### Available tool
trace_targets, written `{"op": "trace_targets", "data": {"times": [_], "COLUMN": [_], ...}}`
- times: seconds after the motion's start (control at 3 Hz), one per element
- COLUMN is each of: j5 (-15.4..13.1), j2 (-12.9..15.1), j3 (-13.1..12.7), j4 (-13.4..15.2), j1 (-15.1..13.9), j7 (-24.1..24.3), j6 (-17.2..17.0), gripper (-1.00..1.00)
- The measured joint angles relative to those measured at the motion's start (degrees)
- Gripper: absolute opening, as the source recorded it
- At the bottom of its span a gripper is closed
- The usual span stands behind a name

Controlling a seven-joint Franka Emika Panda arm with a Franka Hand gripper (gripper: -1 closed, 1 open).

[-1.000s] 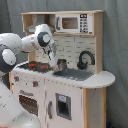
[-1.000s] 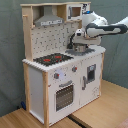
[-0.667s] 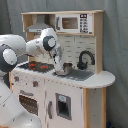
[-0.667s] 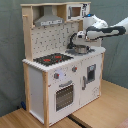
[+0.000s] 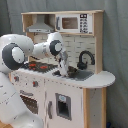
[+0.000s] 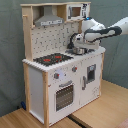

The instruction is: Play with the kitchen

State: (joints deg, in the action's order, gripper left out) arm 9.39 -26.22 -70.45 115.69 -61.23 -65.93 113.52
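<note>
Item: the kitchen (image 5: 75, 95) (image 6: 60, 80), child-size toy unit, white panels w/ light wood frame. Stands upright on a wooden floor (image 6: 100, 112); fills centre of both exterior views, dark curtain backdrop (image 6: 10, 50) behind.

Parts, first exterior view:
- Grey hood (image 5: 39, 26) at approx 11 o'clock of the unit, under top shelf.
- Toy microwave (image 5: 72, 22) at 12 o'clock, just beside hood.
- Tile-patterned back (image 5: 87, 45) below microwave.
- Black faucet (image 5: 85, 60), arched, at 1 o'clock of the sink (image 5: 75, 73).
- Red-ringed hob (image 5: 37, 65) at 9 o'clock of sink.
- Oven door (image 5: 30, 102) below hob; cupboard door w/ dark dispenser panel (image 5: 62, 106) below sink.

Parts, second exterior view:
- Hood (image 6: 47, 20) at 11 o'clock, hob (image 6: 52, 59) mid-unit, oven door (image 6: 64, 95) w/ window below it, two knobs (image 6: 65, 72) above oven.
- Cupboard door (image 6: 90, 75) at 3 o'clock of oven.

Robot: white Franka arm (image 5: 25, 52) (image 6: 107, 32) reaches over the worktop. Wrist points down; tool (image 5: 62, 70) (image 6: 79, 48) is at the sink, just beside the faucet. Whether it touches basin or faucet: cannot tell. Tool opening: cannot tell, fingers not discernible in either view.
</note>
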Motion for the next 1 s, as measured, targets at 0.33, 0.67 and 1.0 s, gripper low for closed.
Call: {"op": "trace_targets", "data": {"times": [0.33,0.67,1.0], "j5": [0.09,-0.01,-0.01], "j2": [0.27,0.24,0.24], "j3": [-4.80,-7.35,-7.58], "j4": [-0.84,-3.30,-3.48], "j1": [-3.71,-6.41,-6.65], "j7": [0.50,2.32,2.48], "j6": [0.53,-2.38,-2.09], "gripper": [-1.00,-1.00,1.00]}}
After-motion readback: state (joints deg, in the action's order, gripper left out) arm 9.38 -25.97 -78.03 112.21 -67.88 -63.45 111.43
